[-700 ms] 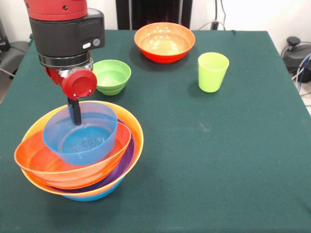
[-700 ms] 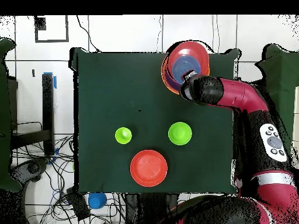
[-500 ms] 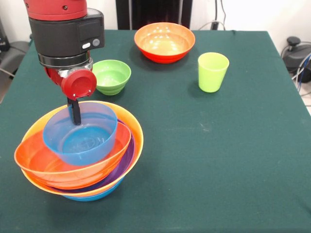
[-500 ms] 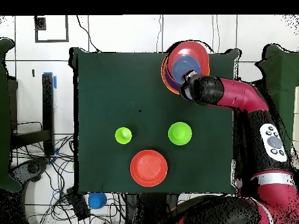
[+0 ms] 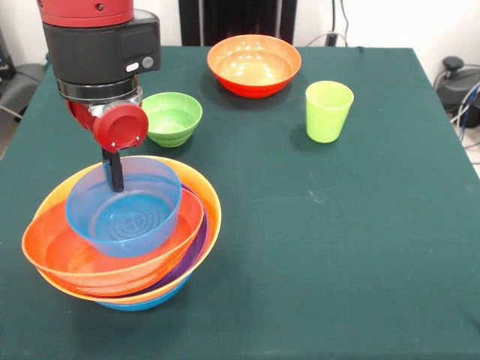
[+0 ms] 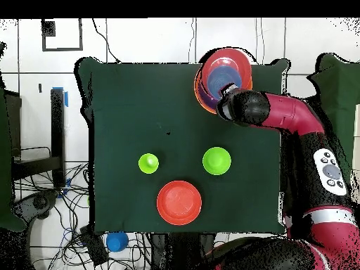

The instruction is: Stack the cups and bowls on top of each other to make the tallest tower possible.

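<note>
one blue bowl (image 5: 124, 206) tops the tower (image 5: 120, 232) at the table's (image 5: 337, 247) corner; the gripper (image 5: 115, 171) has a dark finger inside its rim, grip unclear. the green cup (image 5: 328, 111) stands well apart.

Red arm (image 6: 295, 119) with a black wrist block, silver ring, round red cap and thin black pincer (image 5: 115, 171).

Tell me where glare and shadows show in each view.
Front view: bright glare inside the red-orange bowl, and a soft shadow left of the cup on the table. Overhead view: flat light, with no clear shadow around the cup.
</note>
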You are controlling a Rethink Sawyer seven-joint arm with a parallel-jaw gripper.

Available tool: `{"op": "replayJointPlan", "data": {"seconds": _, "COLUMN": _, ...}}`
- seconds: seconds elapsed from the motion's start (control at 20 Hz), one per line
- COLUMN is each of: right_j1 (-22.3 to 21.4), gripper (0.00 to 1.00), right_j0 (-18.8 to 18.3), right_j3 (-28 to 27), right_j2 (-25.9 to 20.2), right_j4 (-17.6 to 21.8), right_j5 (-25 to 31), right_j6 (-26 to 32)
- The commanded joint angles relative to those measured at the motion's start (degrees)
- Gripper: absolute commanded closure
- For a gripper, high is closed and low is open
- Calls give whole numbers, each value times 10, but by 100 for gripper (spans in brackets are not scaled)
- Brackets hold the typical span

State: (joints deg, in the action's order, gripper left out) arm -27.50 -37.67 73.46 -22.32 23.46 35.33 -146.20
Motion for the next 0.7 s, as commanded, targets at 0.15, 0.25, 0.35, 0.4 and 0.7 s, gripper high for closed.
{"op": "replayJointPlan", "data": {"seconds": 0.15, "right_j1": 3, "gripper": 100, "right_j0": 0, "right_j3": -3, "right_j2": -51, "right_j4": 17, "right_j5": -19, "right_j6": 112}}
{"op": "replayJointPlan", "data": {"seconds": 0.25, "right_j1": 7, "gripper": 100, "right_j0": -2, "right_j3": -4, "right_j2": -57, "right_j4": 16, "right_j5": -25, "right_j6": 114}}
{"op": "replayJointPlan", "data": {"seconds": 0.35, "right_j1": 11, "gripper": 100, "right_j0": -1, "right_j3": -8, "right_j2": -58, "right_j4": 21, "right_j5": -33, "right_j6": 112}}
{"op": "replayJointPlan", "data": {"seconds": 0.4, "right_j1": 14, "gripper": 100, "right_j0": -1, "right_j3": -10, "right_j2": -57, "right_j4": 24, "right_j5": -35, "right_j6": 111}}
{"op": "replayJointPlan", "data": {"seconds": 0.7, "right_j1": 37, "gripper": 100, "right_j0": 3, "right_j3": -42, "right_j2": -60, "right_j4": 34, "right_j5": -44, "right_j6": 112}}
